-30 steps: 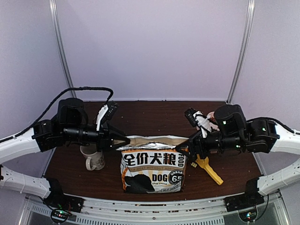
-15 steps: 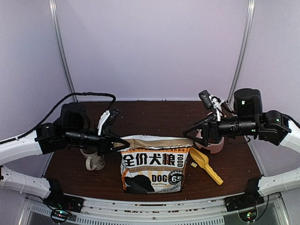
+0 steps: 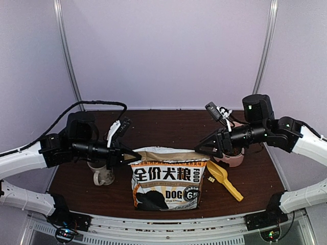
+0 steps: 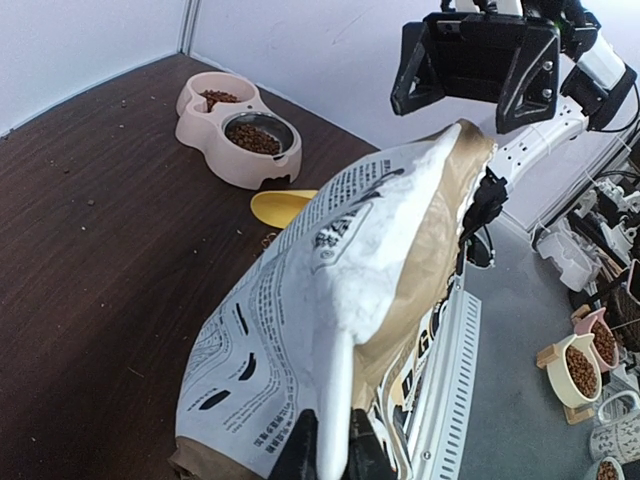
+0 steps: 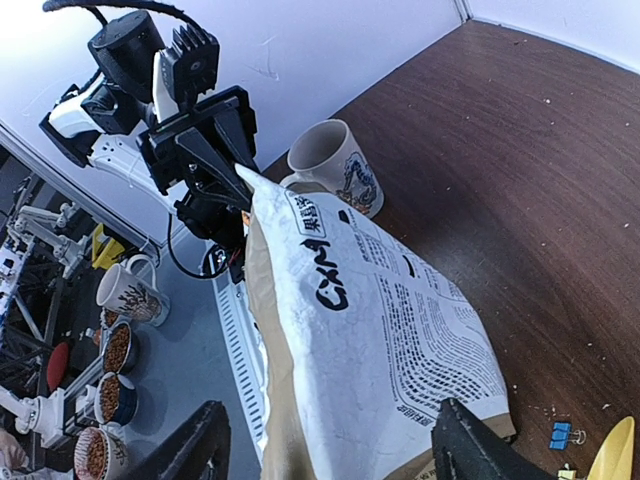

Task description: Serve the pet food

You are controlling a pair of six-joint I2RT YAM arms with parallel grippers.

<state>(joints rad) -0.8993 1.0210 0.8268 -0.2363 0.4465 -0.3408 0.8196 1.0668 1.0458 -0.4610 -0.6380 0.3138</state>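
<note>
The white printed dog food bag (image 3: 166, 181) stands at the table's front middle, its foil top crumpled. My left gripper (image 3: 137, 152) is shut on the bag's top left corner; the left wrist view shows the fingers (image 4: 330, 452) pinching a fold of the bag (image 4: 330, 290). My right gripper (image 3: 200, 150) is open at the bag's top right corner, and in the right wrist view its fingers (image 5: 330, 410) stand wide apart on either side of the bag (image 5: 390, 320) without touching it. Reddish-brown kibble (image 4: 255, 140) lies in both cups of a pink double bowl (image 4: 205, 140).
The pink bowl (image 3: 234, 157) sits right of the bag. A yellow scoop (image 3: 226, 182) lies in front of the bowl. A white printed mug (image 3: 102, 176) stands left of the bag, under my left arm. A blue binder clip (image 5: 565, 435) and crumbs lie on the table.
My right gripper rose up and to the right away from the bag, then came back down to the bag's top right corner, open. My left gripper keeps its hold.
</note>
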